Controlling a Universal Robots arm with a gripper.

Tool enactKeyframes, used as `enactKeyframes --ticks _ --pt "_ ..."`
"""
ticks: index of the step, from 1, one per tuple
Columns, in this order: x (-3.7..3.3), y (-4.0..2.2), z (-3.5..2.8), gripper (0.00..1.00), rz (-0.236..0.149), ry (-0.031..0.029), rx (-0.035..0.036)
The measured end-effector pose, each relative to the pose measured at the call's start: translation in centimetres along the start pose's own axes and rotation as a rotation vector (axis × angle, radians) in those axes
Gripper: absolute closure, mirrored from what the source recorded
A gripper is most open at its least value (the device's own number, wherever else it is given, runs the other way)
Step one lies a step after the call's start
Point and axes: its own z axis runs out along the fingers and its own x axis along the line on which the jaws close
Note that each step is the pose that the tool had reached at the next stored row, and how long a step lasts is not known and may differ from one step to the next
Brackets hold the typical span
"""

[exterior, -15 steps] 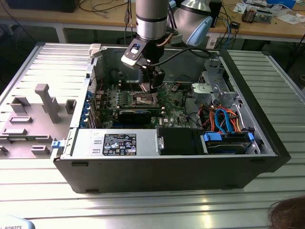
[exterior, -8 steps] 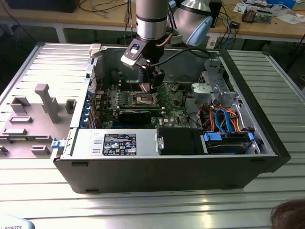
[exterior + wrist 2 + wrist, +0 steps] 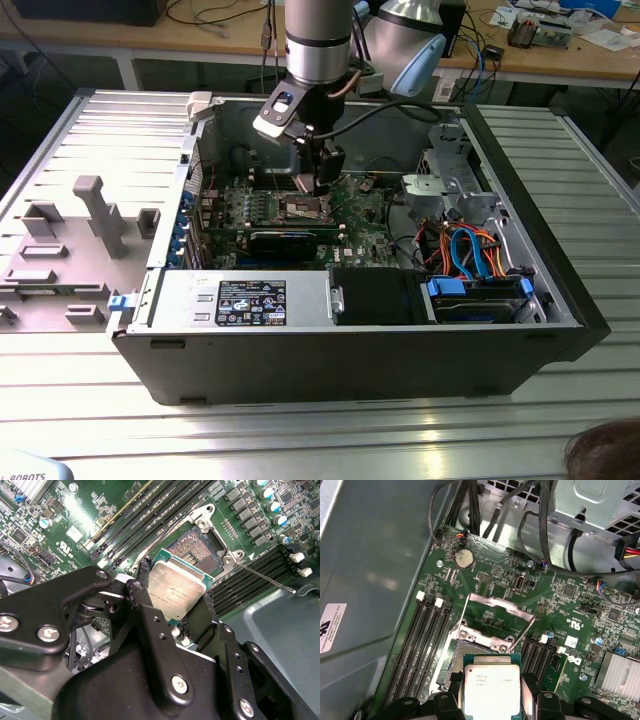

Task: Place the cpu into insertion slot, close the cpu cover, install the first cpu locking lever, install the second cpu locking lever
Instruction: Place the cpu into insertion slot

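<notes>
The cpu (image 3: 176,591) is a flat silver-topped square on a green carrier, and my gripper (image 3: 172,607) is shut on its edges between two black fingers (image 3: 137,594). It hangs just above and slightly off the insertion slot (image 3: 192,555), whose dark pin field is partly uncovered. In the first wrist view the cpu (image 3: 491,687) sits between the fingers (image 3: 446,700) near the slot (image 3: 456,652), and the cpu cover (image 3: 500,604) stands swung open beyond it. A thin locking lever (image 3: 265,577) sticks out unlatched. In the exterior view my gripper (image 3: 322,182) hovers over the socket (image 3: 303,207) on the motherboard (image 3: 365,212).
The open computer case (image 3: 300,370) lies on a ribbed metal table. Long black memory slots (image 3: 150,515) flank the socket. A drive cage (image 3: 450,185) and orange and blue cables (image 3: 470,250) fill the exterior view's right. A grey fixture (image 3: 95,215) stands at its left.
</notes>
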Motion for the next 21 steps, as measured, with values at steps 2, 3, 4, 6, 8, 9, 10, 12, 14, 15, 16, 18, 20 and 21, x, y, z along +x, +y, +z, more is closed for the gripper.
enactKeyframes --ticks 2,3,4,6,8,9,10,12,14,15,16,18,20,21 --pt "0.00 0.00 0.01 0.45 0.003 0.0000 0.0001" --pt "0.00 0.00 0.02 0.45 0.005 -0.0002 0.0002" --pt "0.00 0.00 0.02 0.45 0.007 -0.0003 0.0002" --pt "0.00 0.00 0.03 0.45 0.009 -0.0003 0.0004" --pt "0.00 0.00 0.03 0.45 0.012 -0.0004 0.0005" --pt "0.00 0.00 0.04 0.45 0.013 -0.0005 0.0005" --pt "0.00 0.00 0.05 0.45 0.016 -0.0006 0.0006" --pt "0.00 0.00 0.06 0.45 0.020 -0.0007 0.0008" --pt "0.00 0.00 0.07 0.45 0.024 -0.0008 0.0009" --pt "0.00 0.00 0.08 0.45 0.027 -0.0009 0.0010" --pt "0.00 0.00 0.08 0.45 0.029 -0.0009 0.0012" --pt "0.00 0.00 0.10 0.45 0.032 -0.0010 0.0012" --pt "0.01 0.00 0.11 0.45 0.034 -0.0011 0.0013" --pt "0.00 0.00 0.11 0.45 0.036 -0.0011 0.0013"
